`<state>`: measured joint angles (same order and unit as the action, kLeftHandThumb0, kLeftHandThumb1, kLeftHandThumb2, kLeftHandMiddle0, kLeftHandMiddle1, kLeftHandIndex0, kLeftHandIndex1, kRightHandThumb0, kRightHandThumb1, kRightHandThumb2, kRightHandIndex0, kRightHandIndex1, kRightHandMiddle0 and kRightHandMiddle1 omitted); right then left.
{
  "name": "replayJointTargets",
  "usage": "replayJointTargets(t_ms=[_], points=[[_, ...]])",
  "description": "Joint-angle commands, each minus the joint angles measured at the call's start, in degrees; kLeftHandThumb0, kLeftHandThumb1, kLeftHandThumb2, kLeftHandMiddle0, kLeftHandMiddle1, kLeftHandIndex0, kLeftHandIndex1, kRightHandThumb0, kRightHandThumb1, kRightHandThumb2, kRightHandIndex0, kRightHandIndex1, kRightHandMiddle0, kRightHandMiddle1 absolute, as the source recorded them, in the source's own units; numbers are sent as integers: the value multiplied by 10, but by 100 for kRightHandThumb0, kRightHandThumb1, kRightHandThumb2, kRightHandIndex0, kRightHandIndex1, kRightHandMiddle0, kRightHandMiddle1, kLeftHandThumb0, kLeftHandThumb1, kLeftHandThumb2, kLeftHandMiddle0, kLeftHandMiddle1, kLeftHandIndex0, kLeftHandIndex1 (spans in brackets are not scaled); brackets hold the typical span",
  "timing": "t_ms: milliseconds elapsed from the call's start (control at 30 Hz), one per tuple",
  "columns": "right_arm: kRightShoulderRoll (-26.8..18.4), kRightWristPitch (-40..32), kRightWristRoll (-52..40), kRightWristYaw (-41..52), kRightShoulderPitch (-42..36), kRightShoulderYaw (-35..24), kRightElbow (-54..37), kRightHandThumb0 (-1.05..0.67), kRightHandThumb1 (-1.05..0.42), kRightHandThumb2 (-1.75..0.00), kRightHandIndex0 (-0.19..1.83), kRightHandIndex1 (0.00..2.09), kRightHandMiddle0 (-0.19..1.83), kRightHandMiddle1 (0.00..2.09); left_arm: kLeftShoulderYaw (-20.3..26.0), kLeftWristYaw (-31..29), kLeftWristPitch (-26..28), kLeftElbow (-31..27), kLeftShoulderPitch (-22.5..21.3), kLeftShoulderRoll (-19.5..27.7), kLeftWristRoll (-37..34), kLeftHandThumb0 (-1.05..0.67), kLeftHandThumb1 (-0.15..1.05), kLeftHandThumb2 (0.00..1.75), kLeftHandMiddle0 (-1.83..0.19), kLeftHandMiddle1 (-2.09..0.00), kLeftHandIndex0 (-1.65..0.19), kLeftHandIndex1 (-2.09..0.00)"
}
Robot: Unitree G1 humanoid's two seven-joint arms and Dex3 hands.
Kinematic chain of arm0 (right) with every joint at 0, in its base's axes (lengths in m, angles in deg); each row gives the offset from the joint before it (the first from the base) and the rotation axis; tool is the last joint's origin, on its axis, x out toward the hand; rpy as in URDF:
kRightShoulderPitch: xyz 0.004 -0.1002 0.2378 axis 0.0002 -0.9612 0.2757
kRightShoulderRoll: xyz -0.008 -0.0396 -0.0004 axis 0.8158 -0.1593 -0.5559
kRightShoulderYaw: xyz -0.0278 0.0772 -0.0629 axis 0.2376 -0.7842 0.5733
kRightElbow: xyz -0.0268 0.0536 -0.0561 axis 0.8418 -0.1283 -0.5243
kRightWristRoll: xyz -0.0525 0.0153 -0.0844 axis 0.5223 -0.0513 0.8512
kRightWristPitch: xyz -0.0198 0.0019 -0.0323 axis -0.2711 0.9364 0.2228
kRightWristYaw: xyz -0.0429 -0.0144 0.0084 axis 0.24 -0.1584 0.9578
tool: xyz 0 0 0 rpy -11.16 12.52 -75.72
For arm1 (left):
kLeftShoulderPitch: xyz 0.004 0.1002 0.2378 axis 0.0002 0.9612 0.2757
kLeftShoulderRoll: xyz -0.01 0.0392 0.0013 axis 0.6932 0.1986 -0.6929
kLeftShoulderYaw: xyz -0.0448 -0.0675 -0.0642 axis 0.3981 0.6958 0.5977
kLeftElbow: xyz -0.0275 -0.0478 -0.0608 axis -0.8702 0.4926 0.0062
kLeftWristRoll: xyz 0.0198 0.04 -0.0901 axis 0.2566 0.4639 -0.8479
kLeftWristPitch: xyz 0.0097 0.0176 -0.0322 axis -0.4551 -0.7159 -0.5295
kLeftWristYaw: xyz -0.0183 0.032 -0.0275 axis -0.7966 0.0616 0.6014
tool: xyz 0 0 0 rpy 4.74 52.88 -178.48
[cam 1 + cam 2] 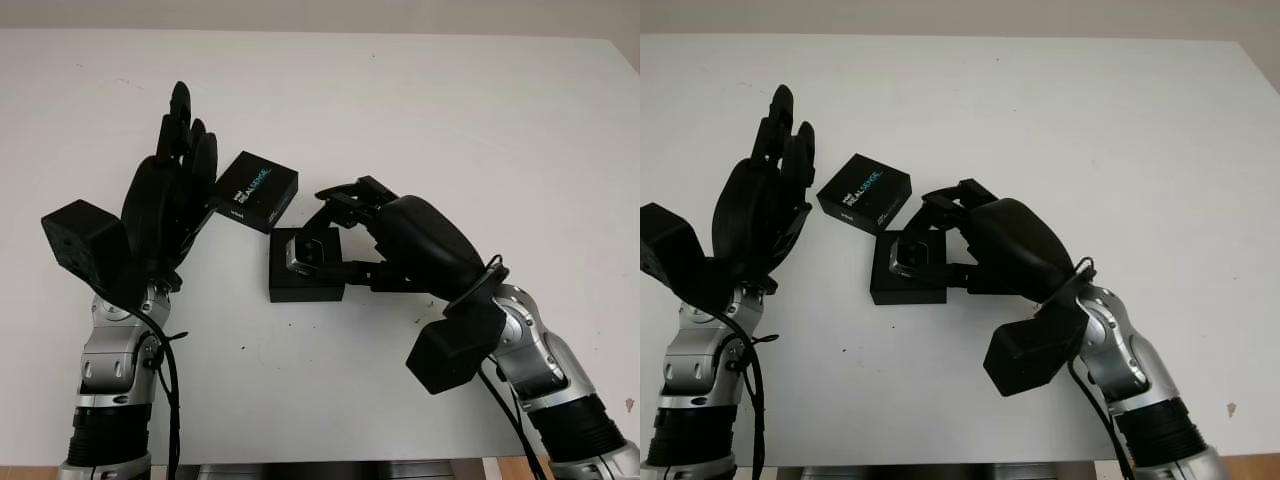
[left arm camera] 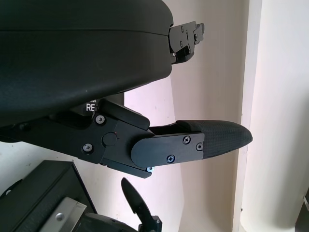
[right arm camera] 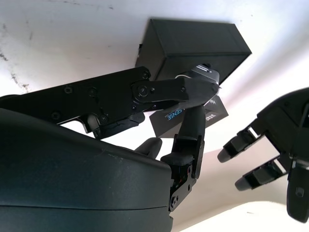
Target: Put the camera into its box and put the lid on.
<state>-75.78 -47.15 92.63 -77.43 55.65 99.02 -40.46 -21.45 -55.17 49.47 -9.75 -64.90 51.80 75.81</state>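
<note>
You are seeing the silver camera (image 1: 304, 254) sitting at the black box (image 1: 305, 268) near the frame's centre, with your right hand (image 1: 362, 232) reaching in from the lower right, fingers curling around it. The lid (image 1: 254, 190) is lying just above-left of the box on the white table (image 1: 450, 120). Your left hand (image 1: 175, 170) is pointing upward beside it, open and holding nothing.

From the head, your two eye views look forward and down on the white table (image 1: 420, 110), sharing the box (image 1: 305, 266) at its middle. Each wrist camera sits right behind its own hand's shell, and both catch that same box.
</note>
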Motion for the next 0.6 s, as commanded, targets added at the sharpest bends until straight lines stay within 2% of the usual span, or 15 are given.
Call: replayJointTargets(t_ms=[0, 267, 567], points=[[-13, 5, 5, 10, -2, 5, -2, -70, -105, -42, 12, 59, 43, 97, -3, 1, -5, -10, 13, -1, 5, -77, 105, 54, 19, 0, 19, 0], [-29, 22, 5, 40, 6, 15, 0, -78, -105, -49, 10, 51, 43, 92, -4, 12, -4, -17, 17, -8, 10, -77, 105, 54, 19, 0, 19, 0], [-33, 12, 13, 79, 3, 32, -14, -80, -105, -48, 9, 42, 39, 91, 1, 17, -3, -16, 17, -8, 6, -77, 105, 53, 19, 0, 19, 0]])
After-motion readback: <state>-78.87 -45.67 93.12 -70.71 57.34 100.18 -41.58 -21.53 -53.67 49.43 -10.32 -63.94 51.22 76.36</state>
